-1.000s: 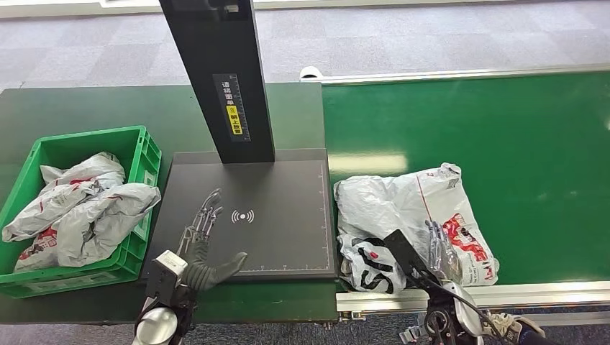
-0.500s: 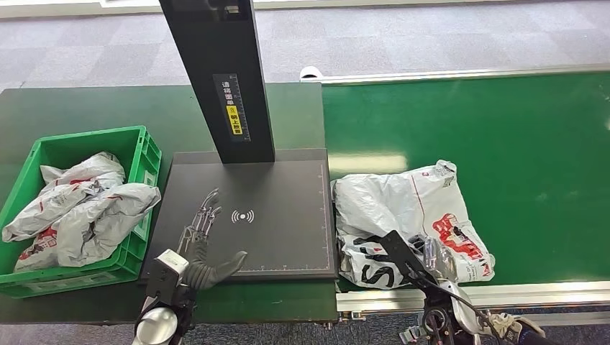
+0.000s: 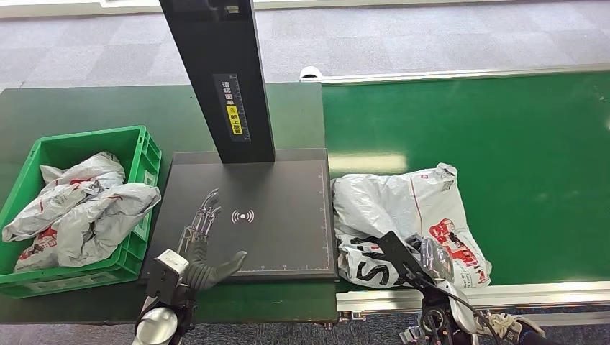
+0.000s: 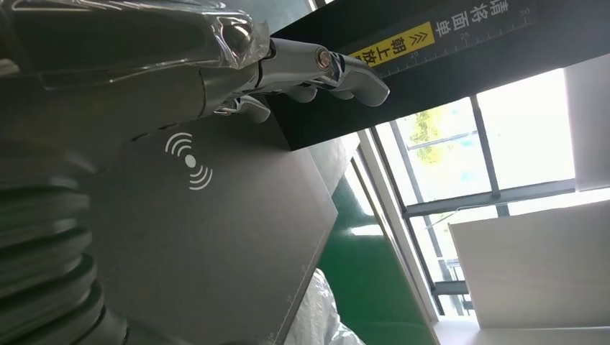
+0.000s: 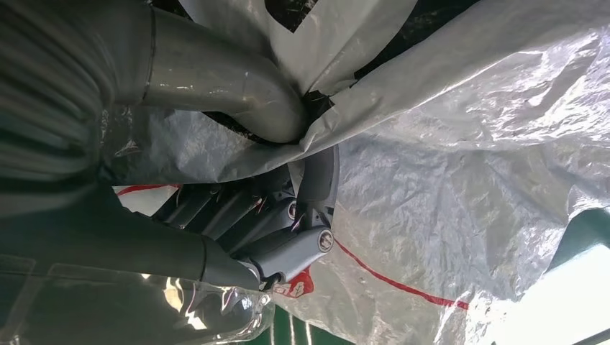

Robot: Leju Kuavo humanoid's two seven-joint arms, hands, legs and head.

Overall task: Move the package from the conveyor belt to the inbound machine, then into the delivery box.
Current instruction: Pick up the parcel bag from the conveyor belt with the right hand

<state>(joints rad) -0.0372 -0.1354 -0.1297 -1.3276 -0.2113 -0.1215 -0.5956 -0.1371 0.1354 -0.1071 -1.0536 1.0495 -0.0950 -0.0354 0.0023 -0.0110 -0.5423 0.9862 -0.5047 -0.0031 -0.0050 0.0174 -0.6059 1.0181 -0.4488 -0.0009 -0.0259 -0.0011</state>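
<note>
We see the package (image 3: 403,215), a crumpled grey-white plastic mailer bag with red and black print, lying on the green conveyor belt (image 3: 518,144) at its near edge, just beside the right side of the inbound machine (image 3: 280,215). Our right hand (image 3: 430,253) is on the near part of the bag. In the right wrist view the thick grey thumb (image 5: 237,93) presses into a fold of the plastic while the darker fingers (image 5: 288,230) curl against the bag from the other side, so we judge this hand to be gripping the package (image 5: 467,180). The bag still rests on the belt.

Our left hand (image 3: 205,248) lies over the near left part of the machine's flat dark plate, fingers spread apart and stretched toward the white wireless symbol (image 3: 243,215), thumb out to the side. It holds nothing. In the left wrist view the silvery fingers (image 4: 338,68) extend straight above the plate, with the same symbol (image 4: 190,162) just below them and the yellow label on the machine's black upright post (image 4: 403,43) beyond.

The post (image 3: 216,72) rises from the far edge of the plate. To the left of the machine, on the dark green table (image 3: 86,108), stands the green delivery box (image 3: 140,144), touching or nearly touching the plate's left edge. Inside it lie 2 other grey bags (image 3: 79,205), crumpled together.
</note>
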